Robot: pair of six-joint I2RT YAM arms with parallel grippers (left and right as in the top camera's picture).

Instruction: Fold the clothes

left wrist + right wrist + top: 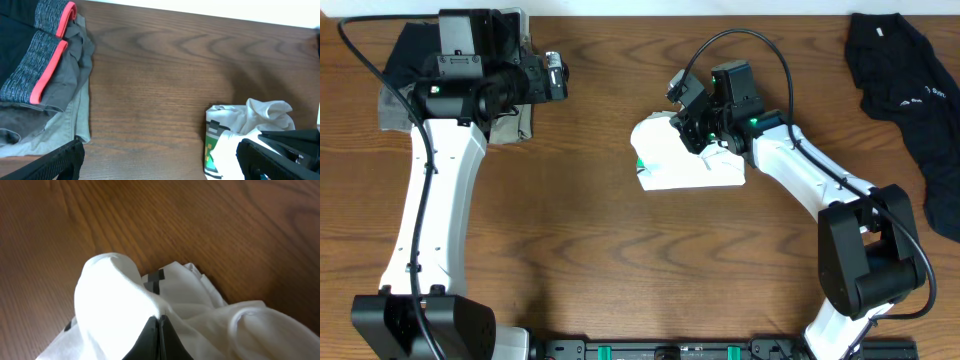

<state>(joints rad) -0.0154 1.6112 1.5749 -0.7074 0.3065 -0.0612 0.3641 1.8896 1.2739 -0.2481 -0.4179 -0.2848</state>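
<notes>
While the white T-shirt (670, 160) lay bunched up near the middle of the table (600, 250), the right gripper (694, 135) sat on its upper edge. From the right wrist view, this gripper (160, 330) had its two dark fingers (147, 340) pressed together. A raised fold of the white T-shirt (110, 300) was pinched between them. The cloth rose in a soft hump at the lower left of that frame. More of it spread out in wrinkles to the lower right. Brown table (200, 220) filled the top of that frame.

A bit of green logo (642, 165) showed at the left edge of the shirt from above. From the left wrist view, the shirt (250, 117) was at the lower right, with the green logo (210, 157) on its near side.

The left gripper (555, 75) was at the upper left of the overhead frame, well apart from the shirt. It was spread wide with nothing in it. From its own camera, the left gripper (160, 147) had one dark finger at the lower left corner and one at the lower right.

Under the left arm was a pile of folded clothes (515, 125). Up close, the pile (45, 100) had grey and black cloth with pink bands (50, 65).

A black garment (905, 80) lay crumpled at the upper right of the table
</notes>
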